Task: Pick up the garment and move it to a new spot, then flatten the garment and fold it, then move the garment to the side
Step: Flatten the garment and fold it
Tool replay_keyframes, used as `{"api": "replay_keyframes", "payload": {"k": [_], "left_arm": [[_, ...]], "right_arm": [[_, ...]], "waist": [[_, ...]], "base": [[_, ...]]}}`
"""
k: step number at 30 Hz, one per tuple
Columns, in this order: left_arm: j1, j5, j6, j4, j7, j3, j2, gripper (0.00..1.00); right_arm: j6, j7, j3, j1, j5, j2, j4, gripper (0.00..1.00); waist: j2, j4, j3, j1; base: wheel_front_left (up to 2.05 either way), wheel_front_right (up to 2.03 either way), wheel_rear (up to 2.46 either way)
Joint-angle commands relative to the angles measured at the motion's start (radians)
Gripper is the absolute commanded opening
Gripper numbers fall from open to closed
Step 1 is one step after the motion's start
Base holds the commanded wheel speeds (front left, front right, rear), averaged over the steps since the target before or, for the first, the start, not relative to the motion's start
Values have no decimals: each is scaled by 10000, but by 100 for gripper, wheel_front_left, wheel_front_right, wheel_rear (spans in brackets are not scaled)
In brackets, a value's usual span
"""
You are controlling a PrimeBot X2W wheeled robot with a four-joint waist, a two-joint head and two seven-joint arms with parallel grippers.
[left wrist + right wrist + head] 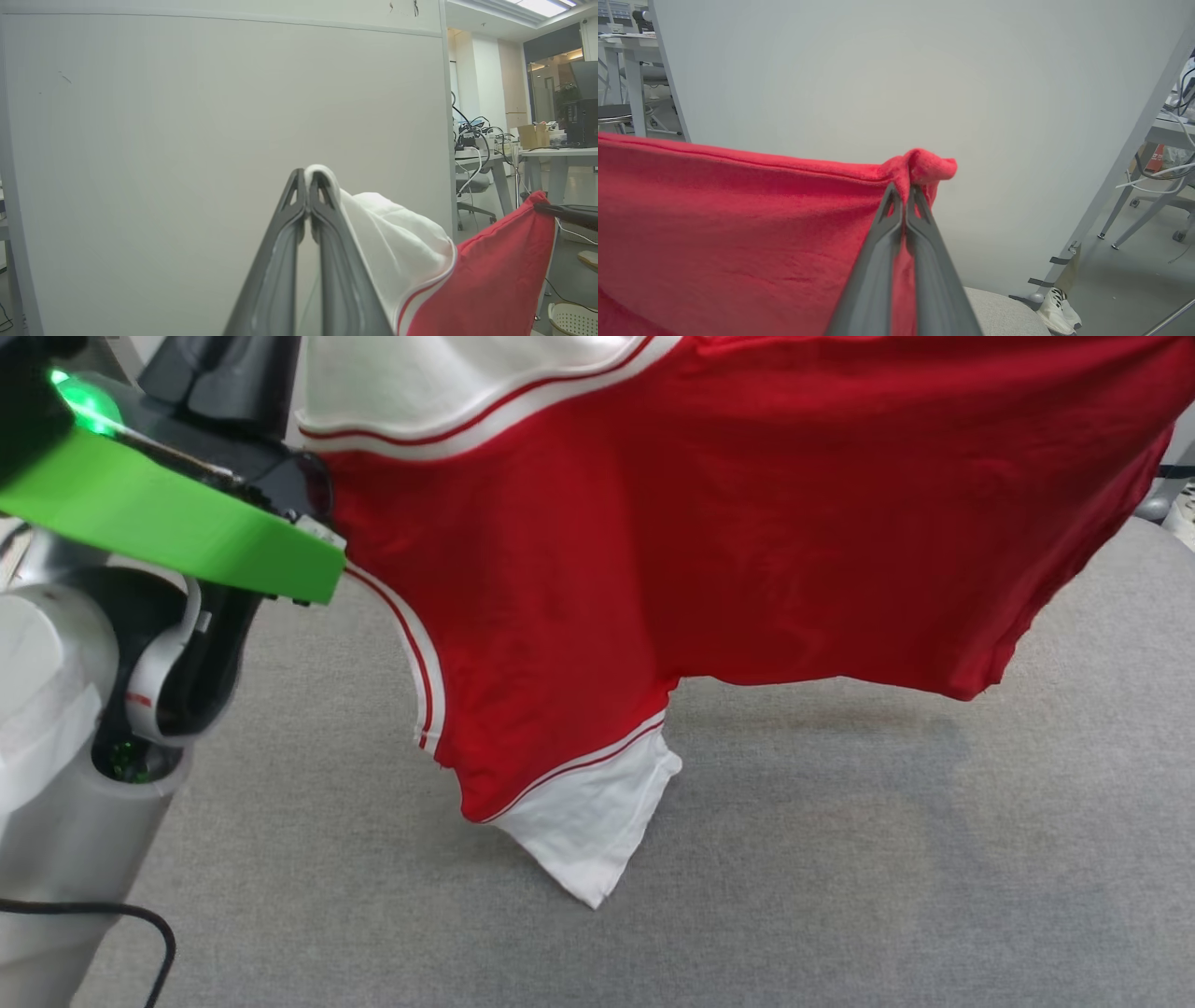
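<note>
Red jersey [747, 523] is hanging over tabletop [840, 859] | left gripper [307, 179] is pinching white sleeve [397, 242] | right gripper [903, 191] is pinching red corner [929, 168] | danger: cloth slipping out, jersey falling crumpled

The right hand [904, 193] pinches a bunched red corner of the garment [738, 224], whose edge runs taut leftward before a pale panel [878, 70]; a person's white shoe [1057, 310] stands beyond the grey bench [999, 317].

The red-and-white jersey garment [728, 523] hangs spread between the left claw [306, 186], at a sleeve, and the right claw [903, 196], at a corner, above the grey cloth-covered bench [840, 877], before a pale wall panel [187, 116].
</note>
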Motion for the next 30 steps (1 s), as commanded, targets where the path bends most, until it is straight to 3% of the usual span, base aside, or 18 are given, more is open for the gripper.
{"api": "replay_keyframes", "payload": {"k": [1,8,16,23,30], "left_arm": [[-301,87,40,-87,37,52,119,0],[-1445,352,-188,-170,351,223,509,0],[-3557,661,-1043,741,561,318,915,0],[-5733,1151,-1909,2356,519,177,1066,0],[-8050,1801,-2422,4423,96,-243,918,0]], "right_arm": [[-7,-118,-116,-208,-88,71,-97,0],[-7,-561,-740,-877,-518,257,-360,0],[-7,-1135,-831,-2293,-960,382,22,0],[-7,-1831,-607,-4282,-1503,546,1115,0],[-7,-2699,-315,-6400,-2149,850,2807,0]], "waist": [[0,-61,111,0],[0,-124,1006,0],[0,-174,2524,0],[0,-257,3972,0],[0,-375,5111,0]], "base": [[0,0,0],[0,0,0],[0,0,0],[0,0,0],[0,0,0]]}}
